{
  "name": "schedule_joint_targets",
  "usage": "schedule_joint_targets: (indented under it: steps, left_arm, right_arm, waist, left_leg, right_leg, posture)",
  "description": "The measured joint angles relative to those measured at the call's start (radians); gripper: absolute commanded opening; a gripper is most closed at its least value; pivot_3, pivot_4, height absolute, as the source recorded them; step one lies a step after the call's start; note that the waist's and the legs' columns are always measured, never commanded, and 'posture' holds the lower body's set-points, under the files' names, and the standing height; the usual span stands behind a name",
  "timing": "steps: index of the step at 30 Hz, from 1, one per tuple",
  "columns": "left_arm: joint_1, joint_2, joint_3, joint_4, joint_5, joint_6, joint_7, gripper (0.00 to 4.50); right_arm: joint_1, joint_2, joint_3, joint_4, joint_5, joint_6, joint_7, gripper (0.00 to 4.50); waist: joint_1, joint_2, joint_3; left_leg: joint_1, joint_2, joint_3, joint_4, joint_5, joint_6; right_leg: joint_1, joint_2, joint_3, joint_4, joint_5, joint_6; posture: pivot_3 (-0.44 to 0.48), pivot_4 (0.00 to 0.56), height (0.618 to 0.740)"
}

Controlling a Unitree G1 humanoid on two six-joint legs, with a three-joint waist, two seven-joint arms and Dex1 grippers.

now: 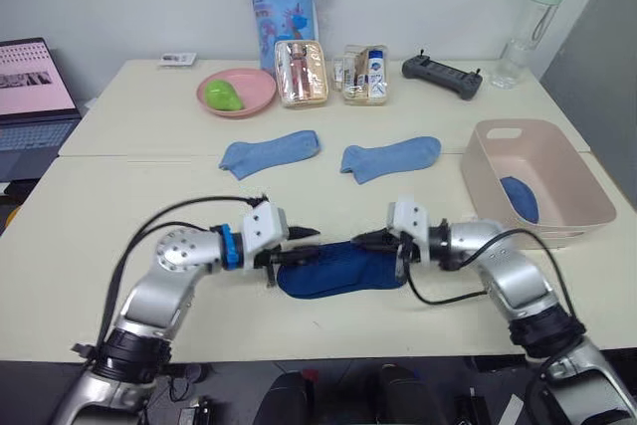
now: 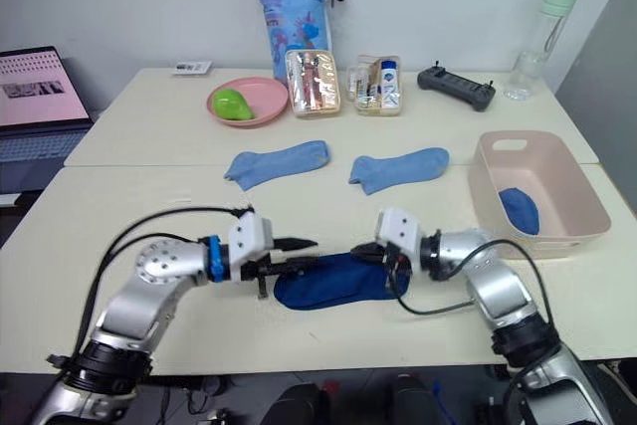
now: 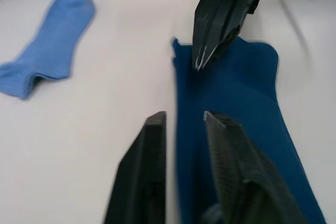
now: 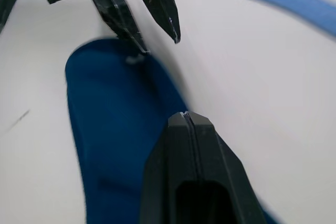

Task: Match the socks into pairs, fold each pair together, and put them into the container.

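A dark royal blue sock (image 1: 336,270) is lying flat on the near part of the bench (image 1: 149,176), stretched between the two grippers. The left gripper (image 1: 299,238) is hovering at the sock's left end with its two black fingers (image 3: 144,171) spread a little, one over bare bench and one over the sock's edge, gripping nothing. The right gripper (image 1: 366,241) is sitting at the sock's right end with its fingers pressed together; in the right wrist view they are lying closed over the blue fabric, but whether any cloth is caught between them cannot be told.

Farther back, two sky blue socks are lying flat and apart from each other, the left one (image 1: 269,152) and the right one (image 1: 390,157) side by side across the middle of the bench. The pale pink container (image 1: 537,181) is standing at the right edge of the bench, well apart from the grippers, with another dark blue sock (image 1: 519,198) resting inside it on the bottom.

Along the back are sitting a round pink plate (image 1: 237,93) holding a green item, two clear toiletry pouches (image 1: 301,74), a black controller (image 1: 441,74) and a clear bottle (image 1: 529,31). A laptop (image 1: 32,97) is standing open at the far left.
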Motion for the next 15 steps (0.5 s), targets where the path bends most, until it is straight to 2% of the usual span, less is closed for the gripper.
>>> schedule_joint_targets:
  steps: [1,4,8,13,15]
  left_arm:
    - [0.020,-0.002,-0.014,0.012,0.013,-0.002,0.005,0.03]
    - [0.058,-0.002,-0.038,0.055,0.044,-0.042,0.016,0.03]
    - [0.072,0.017,-0.042,0.069,0.057,-0.093,0.011,0.03]
    - [0.110,0.061,-0.003,0.069,0.021,-0.110,-0.017,0.03]
    - [0.118,0.067,0.011,0.063,-0.010,-0.093,-0.033,0.03]
  right_arm:
    - [0.020,-0.011,0.003,0.009,-0.003,-0.006,0.002,0.00]
    - [0.067,-0.072,-0.007,0.019,-0.002,-0.041,0.019,0.00]
    - [0.101,-0.136,-0.024,-0.003,0.000,-0.072,0.044,0.00]
    - [0.142,-0.225,-0.073,-0.026,0.015,-0.079,0.078,0.00]
    - [0.150,-0.235,-0.096,-0.041,0.046,-0.016,0.083,0.00]
  waist:
    - [0.000,0.000,0.000]
    - [0.001,0.000,0.000]
    - [0.000,0.001,-0.002]
    - [0.000,0.001,-0.002]
    - [0.000,0.000,-0.002]
  left_leg:
    - [0.000,0.000,0.000,0.000,0.000,0.000]
    - [0.001,0.000,0.000,0.000,0.000,0.000]
    - [0.010,0.000,0.000,-0.002,0.000,0.000]
    - [0.016,0.000,-0.001,-0.002,0.000,0.000]
    - [0.016,0.000,-0.001,-0.002,0.000,0.000]
  right_leg:
    - [0.000,0.000,0.000,0.000,0.000,0.000]
    - [0.001,0.000,0.000,0.000,0.000,0.000]
    - [0.009,0.000,0.000,-0.001,-0.001,0.000]
    - [0.017,0.000,-0.001,-0.003,-0.001,0.001]
    - [0.017,0.000,-0.001,-0.003,-0.001,0.001]
  posture:
    - [0.000,0.150,0.740]
    - [0.000,0.150,0.740]
    - [0.000,0.150,0.740]
    - [0.000,0.150,0.740]
    - [0.000,0.150,0.740]
